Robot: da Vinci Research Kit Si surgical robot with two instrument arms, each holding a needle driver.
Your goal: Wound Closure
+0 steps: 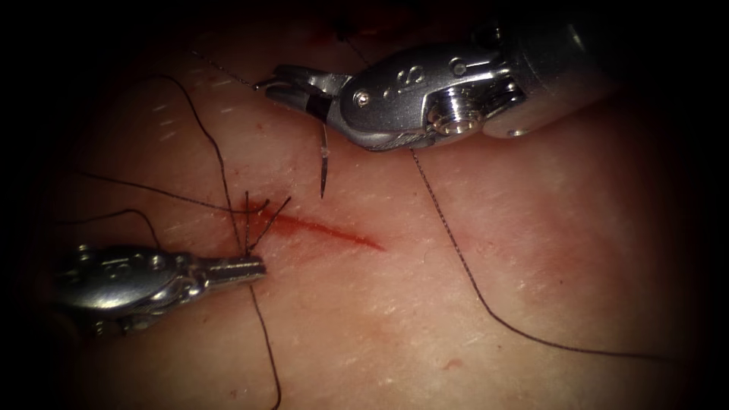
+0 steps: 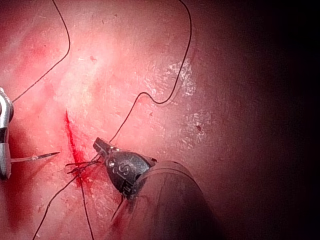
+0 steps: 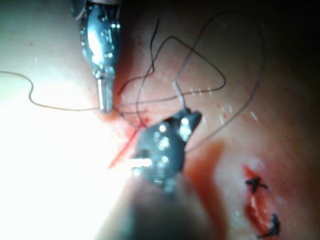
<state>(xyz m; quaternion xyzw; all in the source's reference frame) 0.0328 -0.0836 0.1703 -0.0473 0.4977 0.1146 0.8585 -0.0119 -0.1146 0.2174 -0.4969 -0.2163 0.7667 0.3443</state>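
The red cut [image 1: 326, 230] runs across the tissue [image 1: 486, 250], with a knotted stitch and short cut ends [image 1: 254, 216] at its left end. My right tool [image 1: 267, 83] is shut on the curved needle [image 1: 323, 163], gripping its upper end. The needle hangs free of the tissue, tip down, just beyond the cut's left half. My left tool [image 1: 258, 267] lies low beside the knot, jaws shut on the thread [image 1: 266, 342]. The left wrist view has the left tool [image 2: 97, 144] next to the cut [image 2: 70, 135] and the needle [image 2: 40, 156]. The right wrist view has the needle [image 3: 179, 95] rising from the right tool [image 3: 192, 117].
Loose black thread [image 1: 471, 273] trails under the right tool to the lower right; other loops [image 1: 205, 129] lie left of the cut. A second wound with dark knots [image 3: 257, 200] lies beside the right tool's shaft.
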